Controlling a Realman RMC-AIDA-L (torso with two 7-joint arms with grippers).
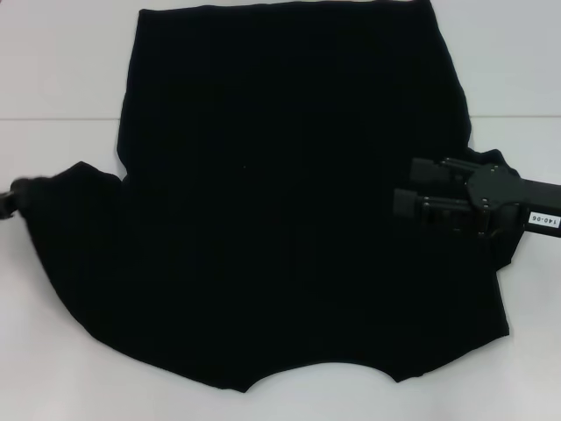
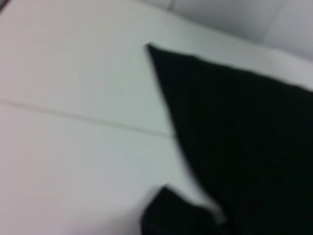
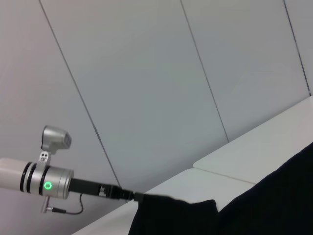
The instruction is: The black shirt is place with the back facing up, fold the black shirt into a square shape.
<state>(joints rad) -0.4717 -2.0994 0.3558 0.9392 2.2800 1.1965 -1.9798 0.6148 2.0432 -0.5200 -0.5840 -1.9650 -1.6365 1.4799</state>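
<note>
The black shirt (image 1: 280, 219) lies spread flat on the white table (image 1: 61, 70), plain side up, with no lettering showing. My right gripper (image 1: 405, 186) hovers over the shirt's right side, its jaws apart and empty, pointing toward the middle. My left gripper (image 1: 10, 197) is at the far left edge, shut on the tip of the left sleeve (image 1: 74, 189). In the right wrist view the left arm (image 3: 46, 183) reaches to that sleeve (image 3: 171, 213). The left wrist view shows the shirt's far corner (image 2: 234, 122) and part of the sleeve (image 2: 171, 215).
The white table has a seam (image 1: 53, 118) running across it behind the left sleeve. Grey wall panels (image 3: 146, 73) stand beyond the table in the right wrist view. Bare table shows left and right of the shirt.
</note>
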